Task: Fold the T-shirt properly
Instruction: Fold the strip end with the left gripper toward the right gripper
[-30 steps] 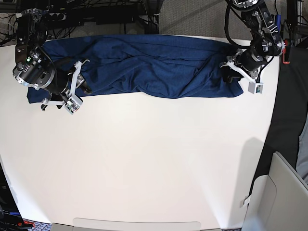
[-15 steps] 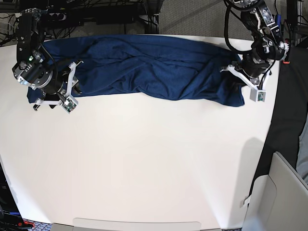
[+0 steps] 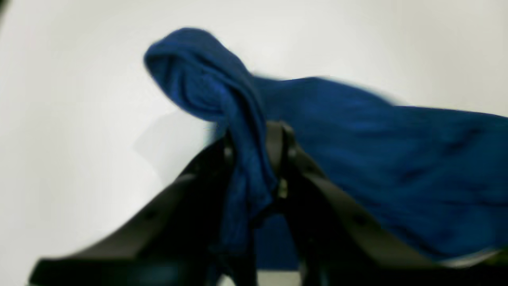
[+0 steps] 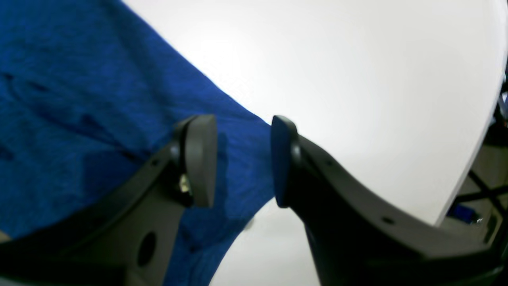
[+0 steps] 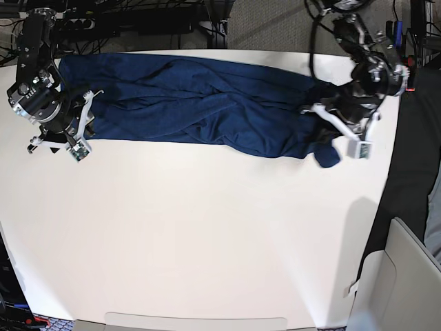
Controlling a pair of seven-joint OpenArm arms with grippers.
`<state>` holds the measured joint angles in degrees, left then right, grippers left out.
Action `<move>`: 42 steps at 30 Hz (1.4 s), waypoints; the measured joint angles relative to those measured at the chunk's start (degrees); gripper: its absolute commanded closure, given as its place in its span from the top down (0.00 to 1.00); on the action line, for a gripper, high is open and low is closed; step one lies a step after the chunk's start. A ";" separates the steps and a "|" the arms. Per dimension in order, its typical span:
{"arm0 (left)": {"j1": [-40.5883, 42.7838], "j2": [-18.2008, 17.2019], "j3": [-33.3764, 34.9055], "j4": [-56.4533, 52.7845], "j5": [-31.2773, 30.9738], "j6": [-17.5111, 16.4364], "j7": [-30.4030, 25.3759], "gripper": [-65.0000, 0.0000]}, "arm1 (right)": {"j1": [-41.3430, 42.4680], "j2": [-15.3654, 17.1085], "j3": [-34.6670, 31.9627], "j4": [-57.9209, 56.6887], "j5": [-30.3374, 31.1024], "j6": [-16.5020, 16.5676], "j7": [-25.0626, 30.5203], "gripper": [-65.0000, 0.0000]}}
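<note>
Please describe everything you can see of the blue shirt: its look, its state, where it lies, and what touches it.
The shirt is plain navy blue, of soft knit cloth with no print. It lies along the far edge of the white table, stretched in a long wrinkled band, not folded neatly. The left gripper is shut on a bunched end of it, which hangs over the fingers, lifted off the table. At the other end the right gripper is open, its fingers above the shirt's edge; contact cannot be confirmed.
</note>
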<state>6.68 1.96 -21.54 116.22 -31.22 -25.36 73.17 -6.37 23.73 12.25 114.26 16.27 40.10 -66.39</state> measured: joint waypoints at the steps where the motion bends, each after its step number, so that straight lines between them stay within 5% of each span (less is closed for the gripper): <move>1: 0.17 0.48 1.60 0.02 0.04 0.02 -0.09 0.02 | -0.02 -0.15 0.85 0.00 0.09 0.00 -0.04 0.32; 11: 0.33 6.93 15.17 0.02 0.59 0.22 0.11 0.02 | -1.25 -0.11 1.70 0.00 0.09 0.00 -0.02 0.32; 28: 0.46 6.75 31.47 -2.49 0.81 0.22 0.13 0.02 | -1.25 -0.15 1.70 0.00 -0.02 0.00 -0.02 0.32; 36: 0.33 6.64 32.63 -3.15 0.79 0.22 3.80 0.35 | -0.59 -0.26 1.70 0.00 0.11 0.00 0.00 0.32; 42: -0.09 6.62 27.85 0.96 0.39 0.20 3.76 0.39 | -0.61 -0.24 1.70 0.00 0.09 0.00 -0.02 0.32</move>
<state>6.59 8.58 6.31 117.19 -30.83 -25.17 76.93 -6.98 23.49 13.96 114.26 16.36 40.10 -66.41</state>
